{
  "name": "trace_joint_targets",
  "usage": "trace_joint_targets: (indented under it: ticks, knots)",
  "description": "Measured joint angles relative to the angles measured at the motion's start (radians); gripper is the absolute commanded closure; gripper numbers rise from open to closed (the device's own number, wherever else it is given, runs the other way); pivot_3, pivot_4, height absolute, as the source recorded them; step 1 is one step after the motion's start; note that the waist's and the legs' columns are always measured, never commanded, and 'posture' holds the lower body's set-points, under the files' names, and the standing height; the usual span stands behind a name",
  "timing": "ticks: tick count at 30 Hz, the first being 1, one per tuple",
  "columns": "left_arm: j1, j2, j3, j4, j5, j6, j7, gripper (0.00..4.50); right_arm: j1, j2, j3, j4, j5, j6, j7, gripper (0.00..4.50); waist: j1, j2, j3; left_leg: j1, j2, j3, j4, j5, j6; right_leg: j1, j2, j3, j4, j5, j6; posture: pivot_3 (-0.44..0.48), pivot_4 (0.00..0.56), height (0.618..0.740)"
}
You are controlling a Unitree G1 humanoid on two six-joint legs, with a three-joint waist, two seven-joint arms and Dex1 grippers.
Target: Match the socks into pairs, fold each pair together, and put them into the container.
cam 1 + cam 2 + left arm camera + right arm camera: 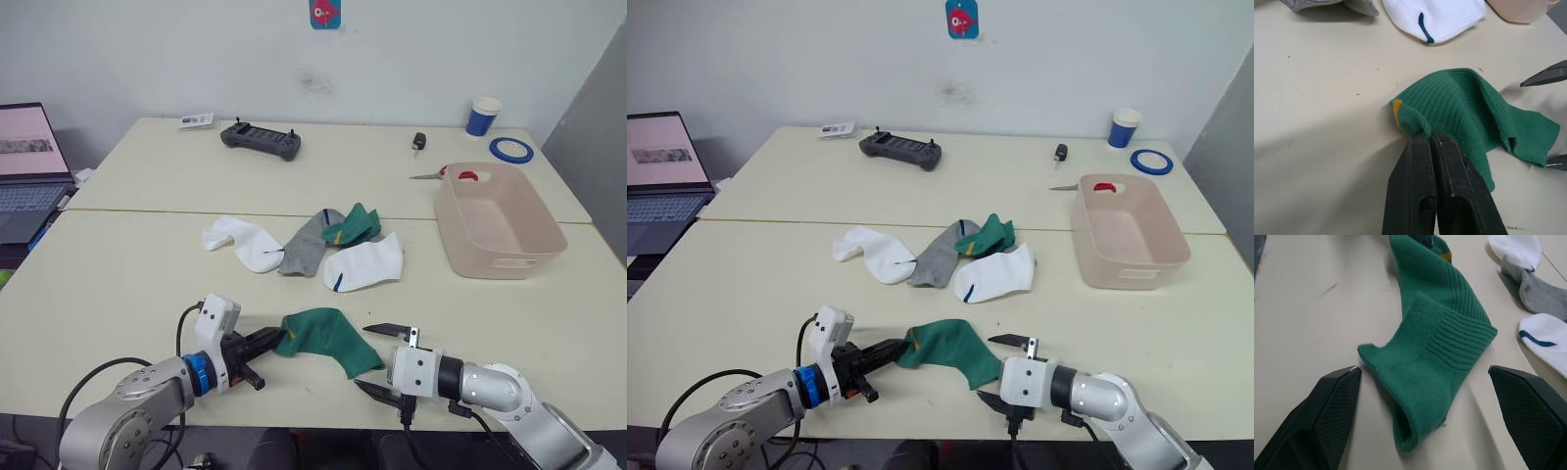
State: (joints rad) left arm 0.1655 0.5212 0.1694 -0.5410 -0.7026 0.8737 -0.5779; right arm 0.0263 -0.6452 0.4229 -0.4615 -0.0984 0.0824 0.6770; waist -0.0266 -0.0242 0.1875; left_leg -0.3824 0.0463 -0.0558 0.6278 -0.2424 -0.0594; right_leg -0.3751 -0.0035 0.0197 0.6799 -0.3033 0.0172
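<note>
A dark green sock [328, 338] lies crumpled near the table's front edge. My left gripper [277, 341] is shut on its orange-marked end [1397, 108]. At the sock's other end my right gripper [380, 359] stands open, one finger [1327, 416] on each side of the cuff [1415, 396] without touching it. Farther back in the middle lie a white sock [243, 242], a grey sock [309, 245], a second green sock [355, 225] and another white sock [365, 262], partly overlapping. The pink-beige container [485, 257] stands at the right with no socks in it.
A black controller [261, 139], a paper cup [483, 116], a blue tape roll [511, 149], scissors [441, 174] and a small black item [419, 142] lie on the far table. A laptop [27, 166] sits at the far left.
</note>
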Motion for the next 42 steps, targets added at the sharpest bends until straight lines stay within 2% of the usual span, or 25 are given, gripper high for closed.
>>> trace_joint_targets:
  ticks: [6,13,16,17,21,27,33,35,40,42]
  knots:
    - [-0.006,0.000,-0.015,0.002,0.003,-0.011,0.001,4.46,-0.041,0.102,0.016,-0.015,0.041,0.065,0.028,0.00,0.000,0.000,0.000,0.000,0.000,-0.001,0.000,0.000,0.000,0.001,0.000,0.000,0.000,0.000,0.000,0.000,0.150,0.740]
    - [-0.016,0.000,-0.036,0.005,0.016,-0.030,0.001,4.46,-0.080,0.142,0.075,0.032,0.001,0.088,0.047,0.00,0.000,0.000,0.000,0.000,0.000,-0.001,0.000,0.000,0.000,0.001,0.000,0.000,0.000,0.000,0.000,0.000,0.150,0.740]
    - [-0.015,0.003,-0.036,0.005,0.021,-0.032,0.000,4.50,-0.082,0.142,0.073,0.062,-0.022,0.091,0.037,0.58,0.000,0.000,0.000,0.000,0.000,-0.001,0.000,0.000,0.000,0.001,0.000,0.000,0.000,0.000,0.000,0.000,0.150,0.740]
    - [-0.014,0.003,-0.036,0.005,0.022,-0.033,0.000,4.50,-0.084,0.148,0.072,0.072,-0.029,0.099,0.032,0.89,0.000,0.000,0.000,0.000,0.000,-0.001,0.000,0.000,0.000,0.001,0.000,0.000,0.000,0.000,0.000,0.000,0.150,0.740]
    - [-0.014,0.003,-0.036,0.007,0.025,-0.036,-0.001,4.50,-0.092,0.189,0.071,0.076,-0.040,0.135,0.010,2.43,0.000,0.000,0.000,0.000,0.000,-0.002,0.000,0.000,0.000,0.001,0.000,0.000,0.001,0.000,0.000,0.000,0.150,0.740]
    - [-0.008,0.014,-0.035,0.029,0.041,-0.060,-0.004,4.50,-0.082,0.177,0.021,0.044,-0.005,0.184,0.015,4.48,0.000,0.000,0.000,0.000,0.000,-0.001,0.000,0.000,0.000,0.001,0.000,0.000,0.000,0.000,0.000,0.000,0.150,0.740]
    - [0.003,0.050,-0.024,0.041,0.051,-0.086,-0.024,4.50,-0.075,0.168,-0.078,-0.055,0.126,0.305,0.046,4.48,0.000,0.000,0.000,0.000,0.000,-0.002,0.000,0.000,0.000,0.000,0.000,0.000,0.000,0.000,-0.001,0.000,0.150,0.740]
    - [0.014,0.070,-0.014,0.041,0.052,-0.097,-0.035,4.50,-0.075,0.185,-0.119,-0.102,0.205,0.387,0.052,4.48,0.000,0.000,0.000,0.000,0.001,-0.002,0.000,0.000,0.000,0.000,0.000,0.000,0.000,0.000,-0.001,0.000,0.150,0.740]
    - [0.089,0.173,0.039,0.036,0.000,-0.083,-0.143,4.50,-0.044,0.260,-0.288,-0.224,0.511,0.741,0.009,4.48,0.000,0.000,0.000,0.000,0.001,-0.002,-0.002,0.000,0.000,0.000,-0.001,0.000,0.000,-0.002,-0.003,0.000,0.150,0.740]
    - [0.100,0.191,0.045,0.040,0.000,-0.089,-0.171,4.50,-0.009,0.237,-0.302,-0.223,0.526,0.774,-0.012,4.48,0.002,0.001,0.000,0.000,0.000,-0.002,-0.002,0.000,0.000,-0.001,-0.001,-0.001,0.000,-0.002,-0.004,0.000,0.150,0.740]
